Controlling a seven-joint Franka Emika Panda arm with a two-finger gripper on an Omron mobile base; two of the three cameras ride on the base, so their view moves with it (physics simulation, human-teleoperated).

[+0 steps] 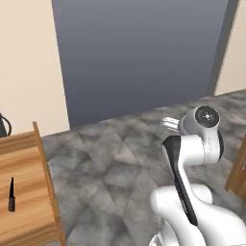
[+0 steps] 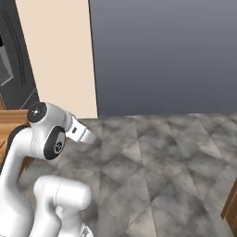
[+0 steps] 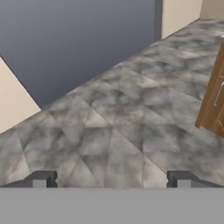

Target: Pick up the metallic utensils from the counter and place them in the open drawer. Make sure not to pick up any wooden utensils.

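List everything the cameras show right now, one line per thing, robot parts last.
open drawer: one, orange-brown wood with lighter inside, left edge of the left base view.
knife: one, nearly black, lying inside the drawer on its wood bottom.
floor: one, grey marbled tiles, across the middle of all three views.
wall panel: one, blue-grey, straight ahead above the floor.
beige wall: cream sections on either side of the grey panel.
wooden cabinet front: one, orange-brown, with a metal handle, right edge of the hand view.
dark object: one, black, behind the drawer at far left; too cropped to identify.
arm: one, white with dark joints, lower right of the left base view.
tool: one, dark fingertips, wide open, holding nothing, pointed over the floor.
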